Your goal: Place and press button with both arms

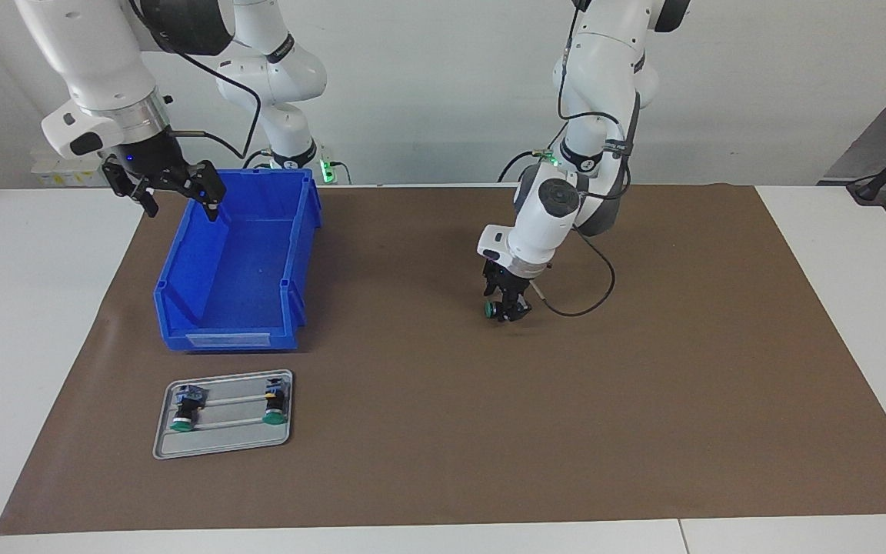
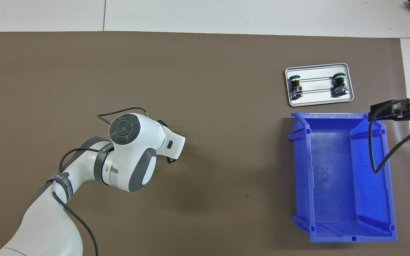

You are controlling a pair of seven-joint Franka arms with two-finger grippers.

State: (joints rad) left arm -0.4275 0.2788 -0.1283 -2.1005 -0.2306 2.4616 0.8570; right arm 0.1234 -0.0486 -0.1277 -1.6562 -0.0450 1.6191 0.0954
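Black fingers of the left gripper (image 1: 506, 308) are down at the brown mat (image 1: 643, 400), set around the button (image 1: 494, 308), whose green cap shows just beside the fingertips on the side toward the right arm's end of the table. I cannot tell whether the fingers already press on its body or only stand on both sides of it. The button seems to lie on its side, so its long axis runs along the table and the cap faces sideways, not up; this is my reading. In the overhead view the left arm's wrist covers the gripper and the button fully.

Well apart from there, the right gripper (image 1: 174, 187) hangs in the air with its fingers apart over the blue bin (image 1: 228, 308), at the end farther from the robots, and holds nothing; this arm waits. The left arm is clearly the nearer one to the button.

Just beside the bin, farther from the robots, lies the grey tray (image 1: 220, 442) with 2 other green-capped buttons (image 1: 185, 405) on it. Between the left gripper and the bin the mat gives open room for carrying, and the mat's edges are well away.
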